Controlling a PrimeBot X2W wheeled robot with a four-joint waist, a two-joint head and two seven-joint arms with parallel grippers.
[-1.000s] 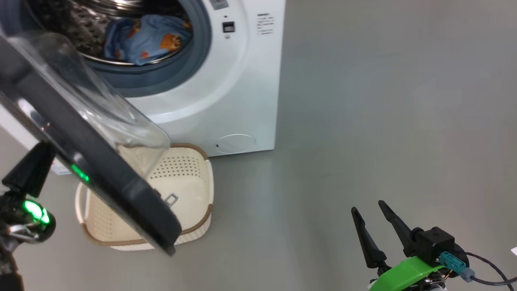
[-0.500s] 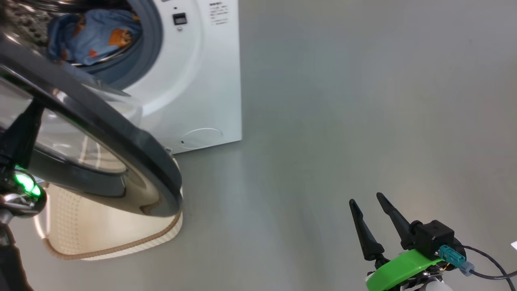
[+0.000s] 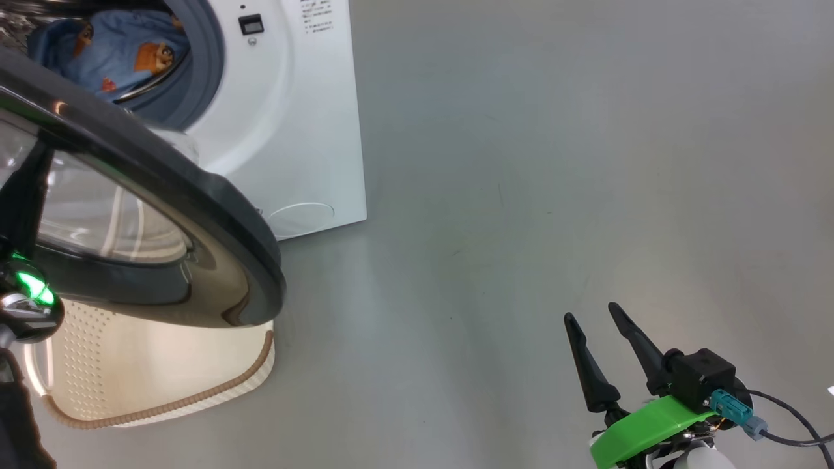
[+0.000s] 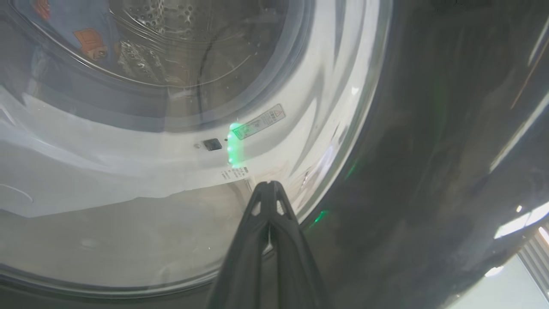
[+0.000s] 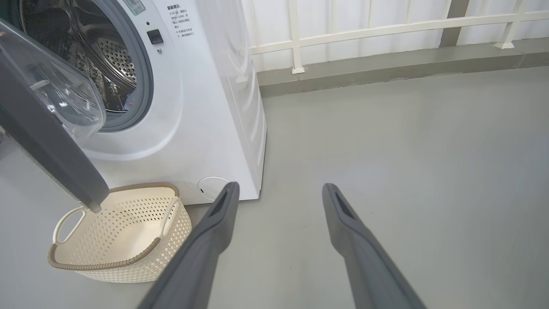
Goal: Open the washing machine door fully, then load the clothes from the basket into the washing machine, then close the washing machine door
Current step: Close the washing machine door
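Now our closed left hand (image 4: 269, 185) is by the washing machine door (image 3: 140, 166), right hand (image 3: 590, 312) open. Probably stiff, slick: push its rim (image 3: 255, 273).

Print (image 3: 316, 14) on the washing machine (image 3: 293, 130) (too small) is unreadable.

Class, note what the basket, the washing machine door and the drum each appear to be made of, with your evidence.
Basket: matt cream plastic, likely; moulded holes.
Washing machine door: glossy dark rim, probably plastic; clear bowl, glass or plastic.
Drum: shiny perforated metal, seemingly steel.
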